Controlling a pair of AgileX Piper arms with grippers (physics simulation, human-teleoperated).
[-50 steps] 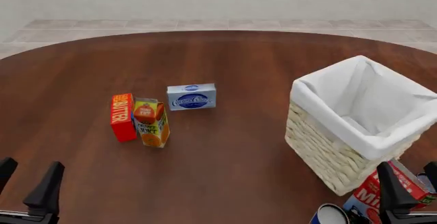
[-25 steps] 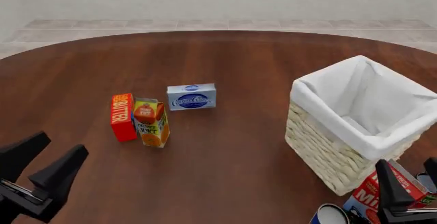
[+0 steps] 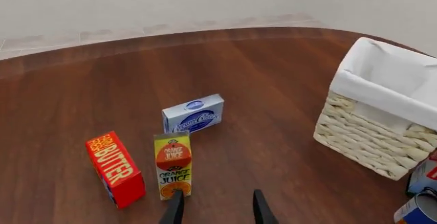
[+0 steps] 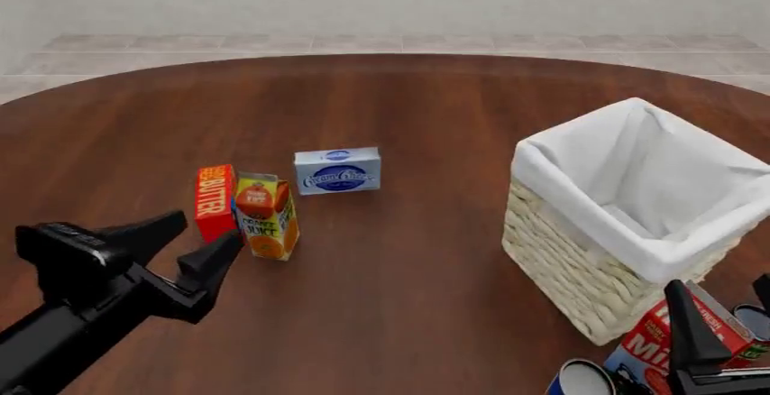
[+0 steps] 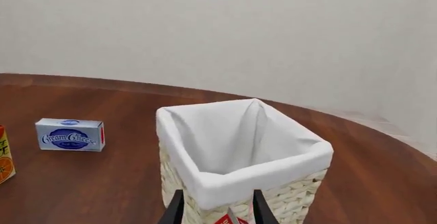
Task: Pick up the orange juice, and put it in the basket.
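Task barely begun: we have not yet grasped the orange juice (image 4: 266, 215), upright on the counter (image 4: 409, 124), just beside the butter box (image 4: 216, 206). Our left gripper (image 4: 193, 243) hangs near it, fingers spread, holding nothing. Right gripper (image 5: 214, 203): fingers apart, holding nothing. The basket (image 4: 637, 233) shows only white lining inside.

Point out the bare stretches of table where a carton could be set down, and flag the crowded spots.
Free: the wide brown tabletop between the small yellow-and-orange juice carton and the cream wicker basket with white lining; also the far side beyond the blue-and-white cream cheese box. Crowded: the red butter box beside the juice, and the near right corner with the red-and-white milk carton and a can.
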